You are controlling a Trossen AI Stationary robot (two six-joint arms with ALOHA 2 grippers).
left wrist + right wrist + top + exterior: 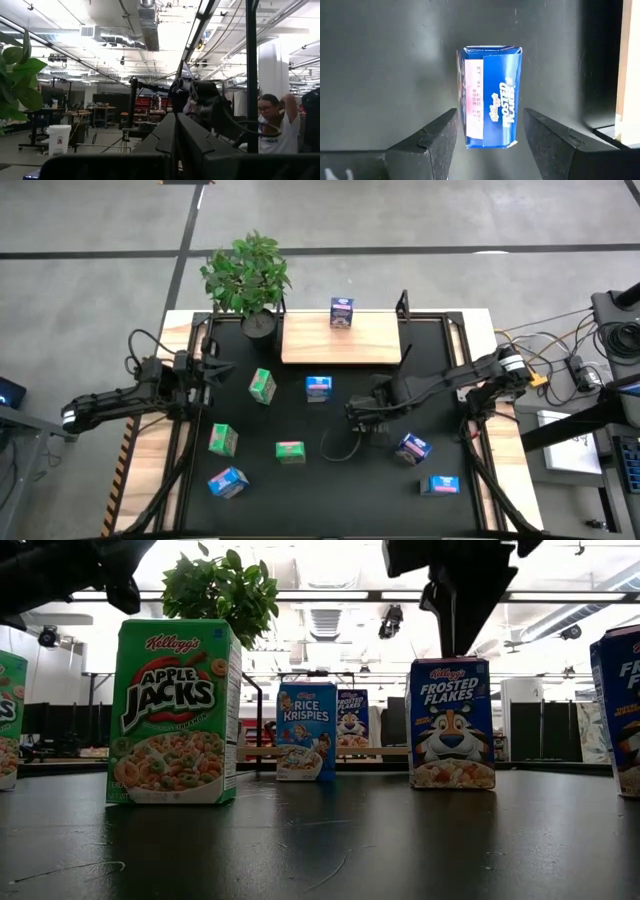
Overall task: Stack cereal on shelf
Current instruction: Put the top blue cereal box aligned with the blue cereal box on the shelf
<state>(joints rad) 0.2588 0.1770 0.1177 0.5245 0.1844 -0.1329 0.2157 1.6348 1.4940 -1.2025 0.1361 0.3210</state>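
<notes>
One blue carton (342,312) stands on the pale wood shelf (300,340) at the far side. Several green and blue cartons stand or lie scattered on the black mat (330,500). My right gripper (489,114) is open and points down over an upright blue Frosted Flakes carton (490,97), one finger on each side of it and apart from it. In the low view it (462,630) hangs above that carton (452,725). The arm hides this carton in the high view. My left gripper (215,370) is shut and empty, raised at the mat's left edge.
A potted plant (248,275) stands at the shelf's left end. A Rice Krispies carton (318,387) is just left of my right gripper, and a green carton (262,385) is near my left gripper. A black bracket (403,304) rises at the shelf's right end. A person (272,125) is beyond the table.
</notes>
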